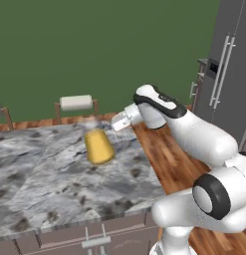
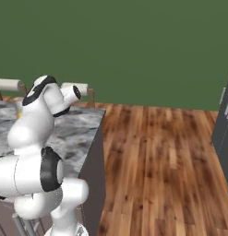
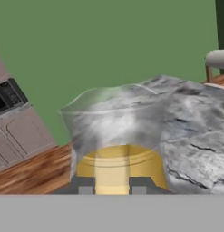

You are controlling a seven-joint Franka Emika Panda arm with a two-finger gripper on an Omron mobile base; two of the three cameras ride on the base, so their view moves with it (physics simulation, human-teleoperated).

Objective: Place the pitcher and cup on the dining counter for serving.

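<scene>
The white arm is seen bent at the elbow and stretched out level over the near right part of the dining desk (image 1: 40, 169). Its claw (image 1: 105, 124) is laid sideways against the handle of the pitcher (image 1: 98, 143). In the hand view the two dark fingertips (image 3: 84, 185) are set close on either side of the pitcher's (image 3: 115, 149) clear handle, so the claw is seen nearly pressed together and pinching the pitcher. The pitcher is held tilted over the marbled top, near the desk's right edge and towards its far side; whether its base touches the stone cannot be told. Two stools (image 1: 76, 103) are stood against the far edge. To the right of the desk a wide stretch of wooden floor (image 2: 166, 161) lies open, bounded by a tall grey fridge (image 1: 229, 64).
</scene>
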